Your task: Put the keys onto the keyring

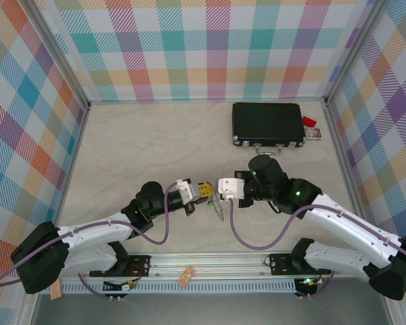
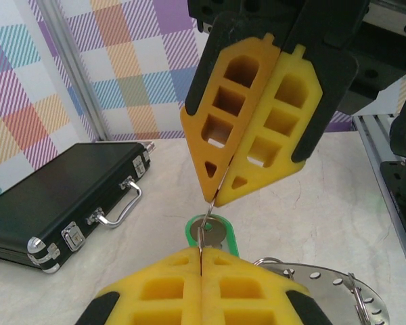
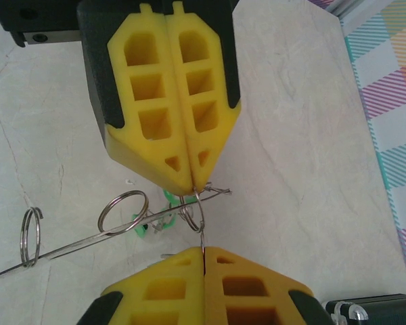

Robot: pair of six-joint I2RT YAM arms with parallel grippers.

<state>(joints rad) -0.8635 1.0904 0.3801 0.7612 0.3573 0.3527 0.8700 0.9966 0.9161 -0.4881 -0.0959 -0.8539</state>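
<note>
Roughly midway: left end effector (image 2: pixel 201 254) and right end effector (image 3: pixel 203 252) are both clamping the thin wire of the keyring above the surface (image 2: pixel 311 203); threading onto the keyring (image 2: pixel 325 288) is looking unfinished.

This is a robotics lab test cell, not a lived-in room. A pale, marble-look counter (image 1: pixel 155 142) is boxed in on three sides by flat panels (image 1: pixel 216 47) printed with bright plaid, held in bare aluminium posts (image 1: pixel 62 64). At the near edge, an aluminium rail (image 1: pixel 210 261) carries the bolted bases of two white-and-black robot arms, left (image 1: pixel 95 233) and right (image 1: pixel 352 227), with purple cables (image 1: pixel 247 240) looping loose along them.
</note>
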